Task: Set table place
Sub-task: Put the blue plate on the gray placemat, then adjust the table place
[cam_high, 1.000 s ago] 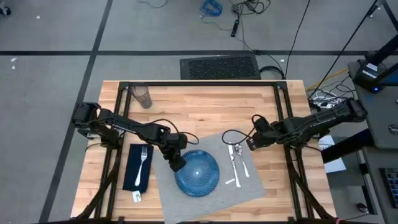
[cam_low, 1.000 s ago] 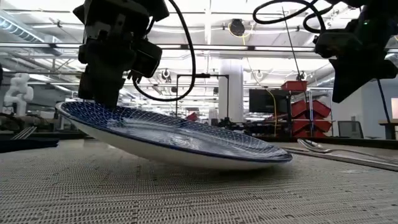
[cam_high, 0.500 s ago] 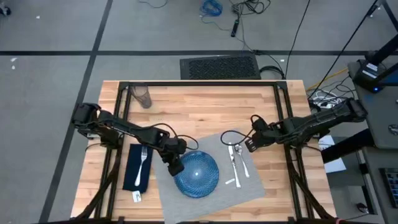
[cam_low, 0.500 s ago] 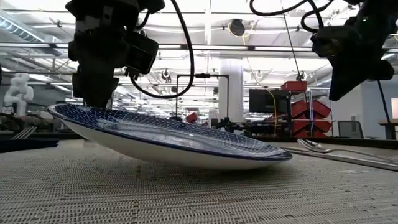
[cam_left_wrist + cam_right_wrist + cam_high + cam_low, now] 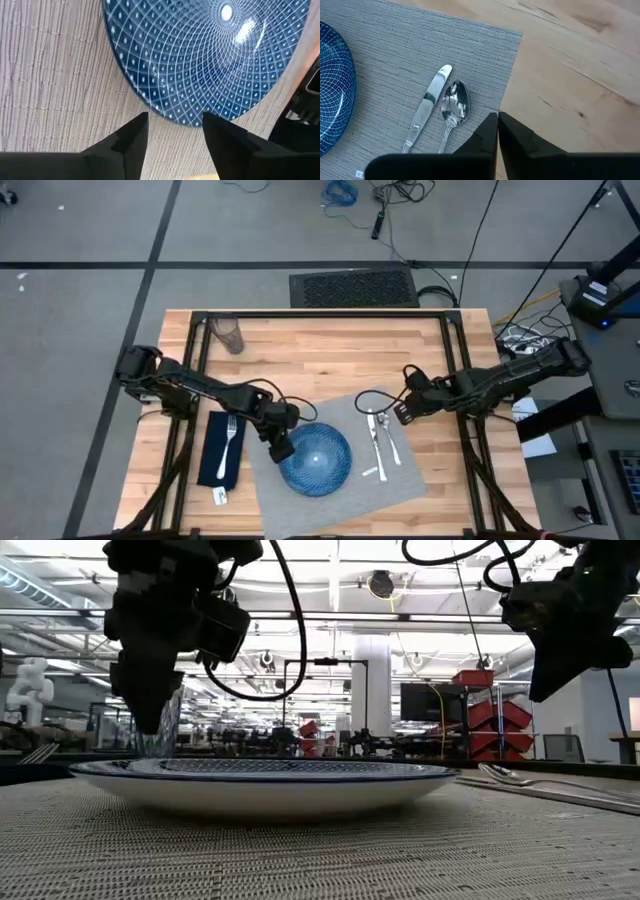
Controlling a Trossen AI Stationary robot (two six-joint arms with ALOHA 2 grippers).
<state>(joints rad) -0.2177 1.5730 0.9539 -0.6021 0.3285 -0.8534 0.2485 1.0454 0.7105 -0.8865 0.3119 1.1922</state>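
Observation:
The round blue plate (image 5: 316,459) lies flat on the grey placemat (image 5: 400,480), resting on its underside (image 5: 265,802). My left gripper (image 5: 279,446) hangs open just above the plate's left rim (image 5: 150,107), clear of it in the low view. A silver knife (image 5: 373,445) and spoon (image 5: 390,438) lie on the mat to the plate's right. My right gripper (image 5: 400,413) is shut and hovers above the mat's far right corner (image 5: 512,37). The fork (image 5: 231,438) lies on the navy napkin (image 5: 220,448), left of the mat.
A clear glass (image 5: 229,334) stands at the table's far left corner. Bare wood (image 5: 330,360) stretches across the far half of the table between the black frame rails.
The plate's left rim, held raised a second ago, has come down, and the plate now lies level on the placemat. My left gripper has let go of the rim and shifted slightly toward the table's left edge.

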